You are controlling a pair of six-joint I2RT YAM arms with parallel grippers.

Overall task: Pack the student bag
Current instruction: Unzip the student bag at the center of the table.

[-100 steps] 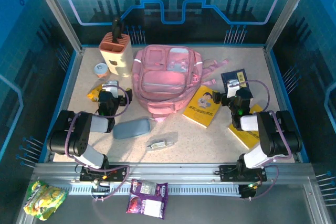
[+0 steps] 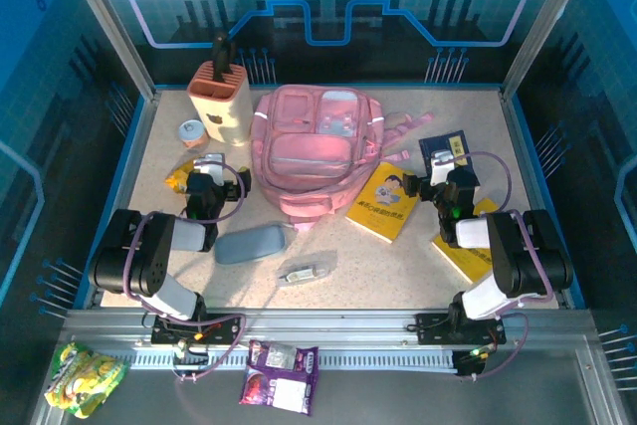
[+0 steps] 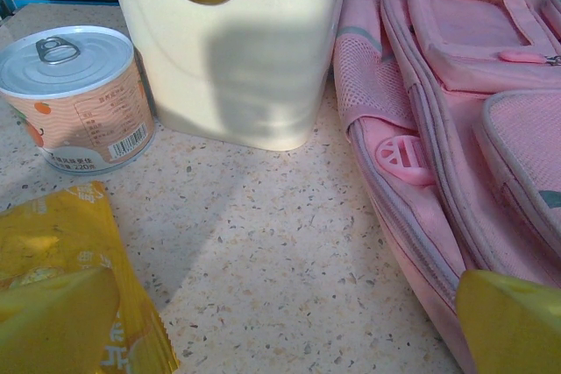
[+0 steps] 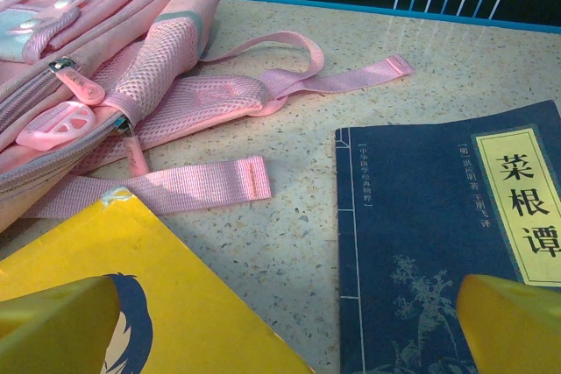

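Pink student bag (image 2: pixel 304 151) lies flat toward the back of the counter (image 2: pixel 398 266), and I see nothing changed from the earlier frame. Left claw (image 2: pixel 209 174) and right claw (image 2: pixel 441 181) flank it, both spread wide and empty.

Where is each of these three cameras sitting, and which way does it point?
Top view: above and behind the arms, looking down on the table; both arms, with left pincer and right pincer, show.
Left wrist: low over the table, facing can, cream holder and backpack; its yellow fingertips show.
Right wrist: low, facing backpack straps, blue book and yellow book; its yellow fingertips show.
All three share the backpack.
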